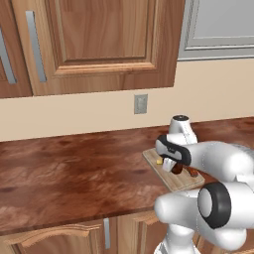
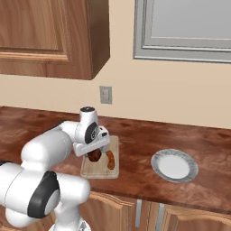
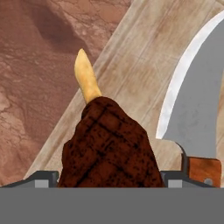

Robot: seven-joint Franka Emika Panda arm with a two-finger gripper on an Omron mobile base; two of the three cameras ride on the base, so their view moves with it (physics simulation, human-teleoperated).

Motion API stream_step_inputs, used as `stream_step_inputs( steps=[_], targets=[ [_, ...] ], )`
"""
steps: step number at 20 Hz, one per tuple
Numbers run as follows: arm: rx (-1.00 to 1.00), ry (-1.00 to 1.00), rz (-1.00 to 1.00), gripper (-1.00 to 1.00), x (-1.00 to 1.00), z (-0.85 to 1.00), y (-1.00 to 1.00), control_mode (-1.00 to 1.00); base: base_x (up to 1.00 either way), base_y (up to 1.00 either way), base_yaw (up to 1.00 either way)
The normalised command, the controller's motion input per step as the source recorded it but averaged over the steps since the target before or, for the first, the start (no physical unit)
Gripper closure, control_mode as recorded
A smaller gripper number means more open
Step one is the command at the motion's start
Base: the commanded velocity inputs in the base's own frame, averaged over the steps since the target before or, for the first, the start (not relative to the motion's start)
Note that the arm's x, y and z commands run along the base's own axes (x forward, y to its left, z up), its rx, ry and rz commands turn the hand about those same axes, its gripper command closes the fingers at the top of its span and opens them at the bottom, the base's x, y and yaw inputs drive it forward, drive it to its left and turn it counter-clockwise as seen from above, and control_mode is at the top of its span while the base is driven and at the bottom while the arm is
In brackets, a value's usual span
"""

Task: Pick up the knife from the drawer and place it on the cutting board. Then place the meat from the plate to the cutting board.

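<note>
The pale cutting board lies on the reddish-brown counter. The knife rests on the cutting board, blade flat, with its brown handle toward the front edge. My gripper points down over the board beside the knife. Its fingers hold the meat on both sides. This dark brown lump has an orange-tan bit that points away from the hand. I cannot tell whether the meat touches the board. The plate sits to the right, its white centre bare. The drawer is out of view.
A wall outlet sits above the counter behind the board. Wooden wall cabinets hang overhead, and a grey-framed window is at the upper right. Cabinet doors with grey handles run below the counter edge.
</note>
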Motion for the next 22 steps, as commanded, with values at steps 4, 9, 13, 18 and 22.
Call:
stream_step_inputs(
  steps=[4,9,13,18,22],
  targets=[
    [0.0,0.0,0.0,-1.0,0.0,0.0,0.0,-1.0,0.0,0.0,0.0],
    [0.0,-0.02,0.0,-1.0,0.0,0.0,-0.04,-1.0,0.0,0.0,0.0],
    [0.0,-0.07,0.0,-1.0,0.0,0.05,-0.03,-1.0,0.0,0.0,0.0],
    [0.03,-0.08,0.0,-1.0,0.0,0.18,-0.08,-1.0,0.0,0.0,0.0],
    [0.04,-0.06,0.0,-1.0,-0.04,0.37,-0.1,-1.0,0.0,0.0,0.0]
  ],
)
